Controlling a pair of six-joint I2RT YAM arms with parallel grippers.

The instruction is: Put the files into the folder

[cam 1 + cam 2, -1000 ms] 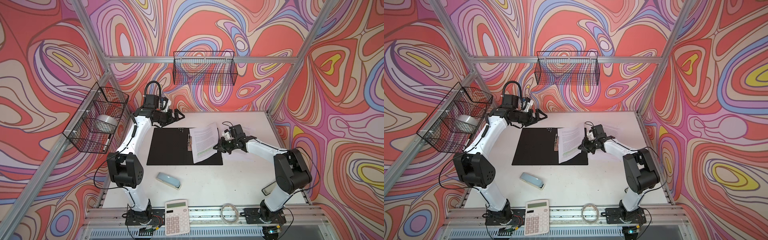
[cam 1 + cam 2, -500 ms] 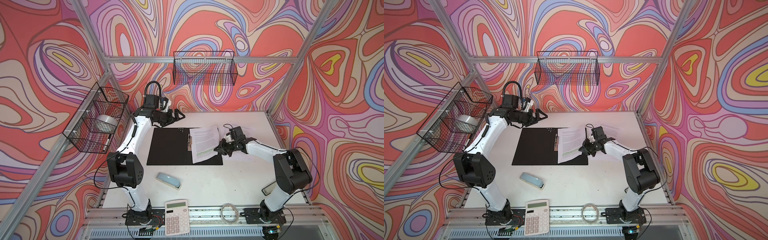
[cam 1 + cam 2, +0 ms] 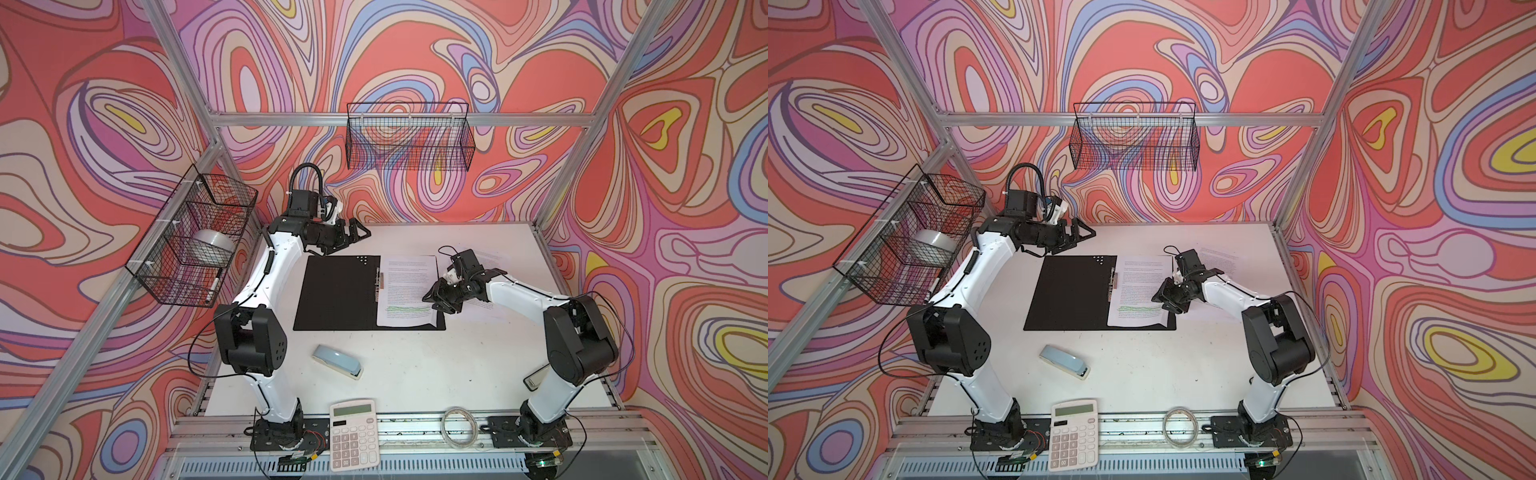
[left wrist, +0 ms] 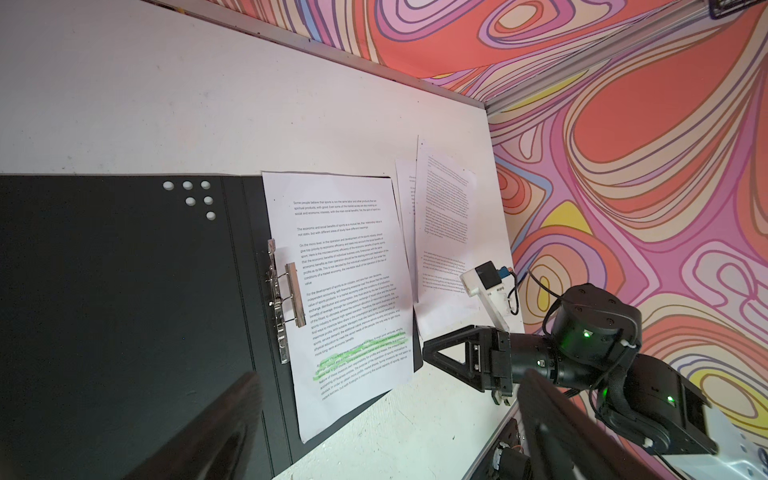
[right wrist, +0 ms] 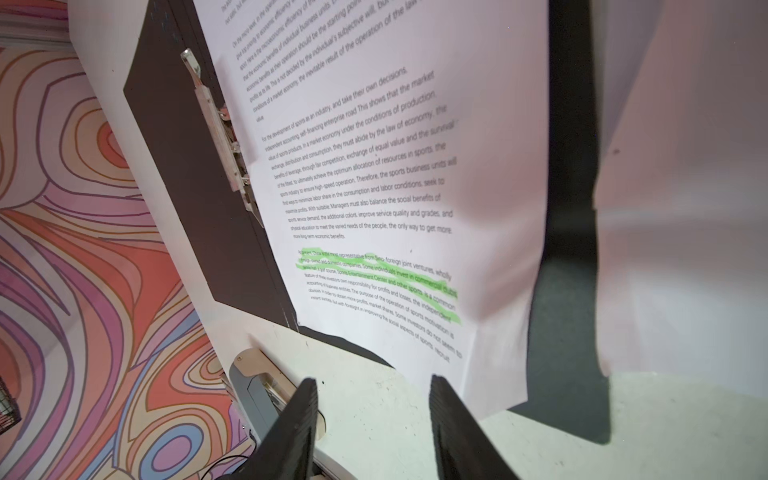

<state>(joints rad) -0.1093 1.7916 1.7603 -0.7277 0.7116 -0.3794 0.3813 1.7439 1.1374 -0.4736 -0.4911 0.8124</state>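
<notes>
The folder lies open on the table, black inside up, with a metal clip at its spine. One sheet of the files, with green highlighted lines, lies flat on the folder's right half. More sheets lie on the table to the right, partly under my right arm. My right gripper hangs open at the flat sheet's right edge, holding nothing. My left gripper is open above the folder's back left corner.
A grey stapler lies in front of the folder. A white calculator and a cable coil sit at the front rail. Wire baskets hang on the left wall and the back wall.
My right gripper has opened and let go of the sheet. The sheet, curled up before, now lies flat on the folder. The left arm has not moved.
</notes>
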